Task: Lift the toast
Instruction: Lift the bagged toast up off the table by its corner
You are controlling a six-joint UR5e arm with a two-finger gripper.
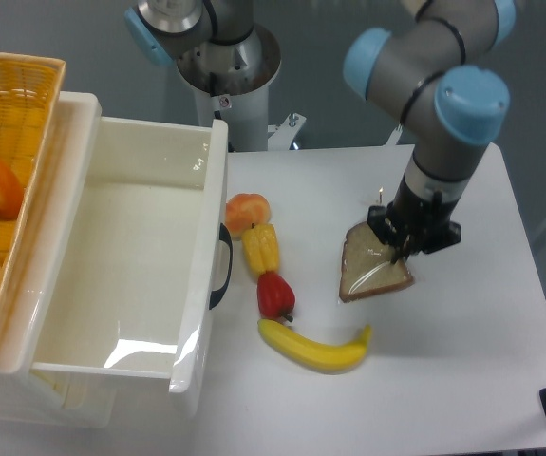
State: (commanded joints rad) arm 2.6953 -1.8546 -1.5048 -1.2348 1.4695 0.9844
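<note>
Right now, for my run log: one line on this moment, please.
phase: lift | two-finger gripper: shut on plastic-wrapped grey-brown toast slice | toast: tilted, off white table | yellow banana: untouched

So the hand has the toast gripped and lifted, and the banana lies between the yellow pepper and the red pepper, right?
Not quite. In the camera view the hand does grip the lifted toast, but the banana lies below the red pepper, at the end of the row. The red pepper sits between the yellow pepper and the banana.
</note>
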